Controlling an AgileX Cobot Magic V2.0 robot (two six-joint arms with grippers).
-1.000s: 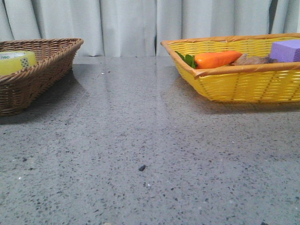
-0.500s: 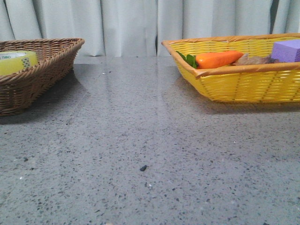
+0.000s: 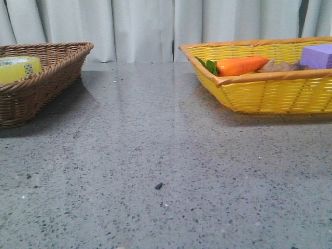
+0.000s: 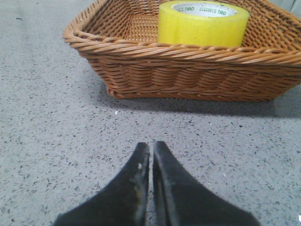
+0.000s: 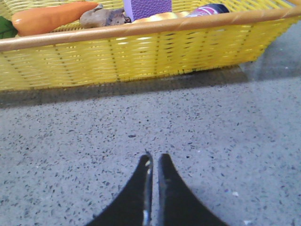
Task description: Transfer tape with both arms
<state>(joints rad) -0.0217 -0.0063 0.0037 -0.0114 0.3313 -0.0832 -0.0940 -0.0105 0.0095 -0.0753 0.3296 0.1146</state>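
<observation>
The yellow tape roll [image 3: 18, 68] lies in the brown wicker basket [image 3: 46, 78] at the far left of the table; it also shows in the left wrist view [image 4: 202, 23], flat with its white core up. My left gripper [image 4: 151, 147] is shut and empty, low over the grey table, short of the brown basket [image 4: 188, 70]. My right gripper [image 5: 154, 158] is shut and empty over the table, in front of the yellow basket [image 5: 141, 52]. Neither arm shows in the front view.
The yellow basket [image 3: 270, 88] at the far right holds an orange carrot [image 3: 241, 65], a purple block [image 3: 317, 55] and a brownish item [image 3: 280, 66]. A grey speckled tabletop [image 3: 166, 171] lies between the baskets; grey curtains hang behind.
The front view shifted very slightly between one second ago and now; the tape, baskets and their contents have not moved.
</observation>
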